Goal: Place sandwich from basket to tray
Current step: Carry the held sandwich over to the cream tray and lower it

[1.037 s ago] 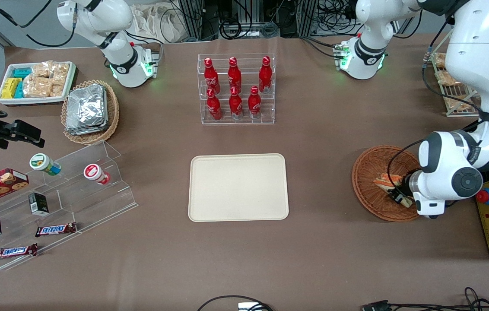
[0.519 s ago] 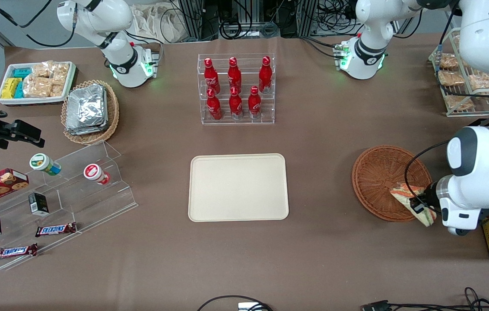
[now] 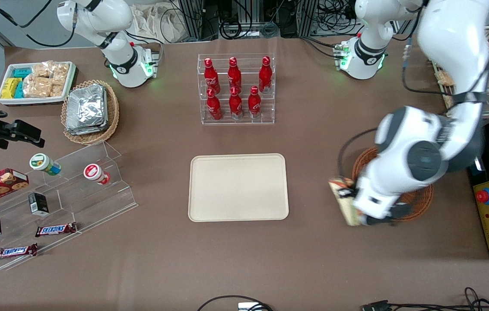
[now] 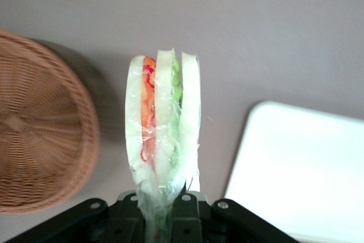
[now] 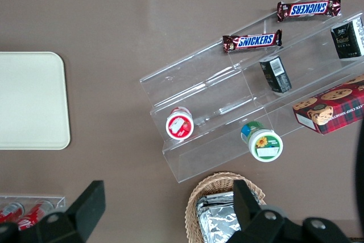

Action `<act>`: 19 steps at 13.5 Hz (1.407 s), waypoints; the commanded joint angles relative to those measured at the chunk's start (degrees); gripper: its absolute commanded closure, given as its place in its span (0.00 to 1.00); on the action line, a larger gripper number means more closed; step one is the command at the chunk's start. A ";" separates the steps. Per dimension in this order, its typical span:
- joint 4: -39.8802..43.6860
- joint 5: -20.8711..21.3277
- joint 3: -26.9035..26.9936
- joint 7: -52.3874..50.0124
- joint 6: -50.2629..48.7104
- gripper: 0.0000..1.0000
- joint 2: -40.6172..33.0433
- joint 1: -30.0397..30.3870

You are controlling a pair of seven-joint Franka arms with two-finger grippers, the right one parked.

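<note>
**A:** Sandwich first: where was that triangular, clear-wrapped wedge of pale bread with orange and green filling?

**B:** Out of the round reddish-brown wicker basket and in the air, clamped at one end by the left arm's black two-finger gripper. The fingers were closed on the wrapped bread, as the wrist view showed. From the front camera the wedge hung over bare brown table, just beside the basket's rim on the side toward the parked arm's end.

**A:** And the large cream-beige rectangular plastic tray with rounded corners?

**B:** Farther along toward the parked arm's end, apart from the sandwich with a strip of table between them. Nothing lay on it.

**A:** How did the wedge sit in the grip?

**B:** Its long axis ran straight out from the fingers, bread layers on edge. In the wrist view the basket lay to one side of it and the tray's corner to the other.

**A:** So the coming move?

**B:** I judged it a sideways carry toward the tray, then a lowering. Set down on edge, the wedge could topple.
</note>
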 commanded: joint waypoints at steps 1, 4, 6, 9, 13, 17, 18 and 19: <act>6.78 0.28 0.25 2.03 -0.76 1.00 8.49 -6.64; 10.40 0.45 0.34 1.68 3.18 1.00 16.59 -11.91; 10.40 0.28 0.34 1.15 5.64 1.00 19.23 -12.54; 9.97 0.02 0.34 0.62 7.86 1.00 20.39 -13.95; 9.26 0.80 0.42 0.44 7.42 0.00 19.69 -14.65; 9.09 0.89 0.60 0.62 4.44 0.00 17.15 -13.86; 8.56 0.89 1.12 1.23 1.47 0.00 14.61 -12.47; 7.86 0.81 1.13 1.58 -1.69 0.00 11.80 -9.76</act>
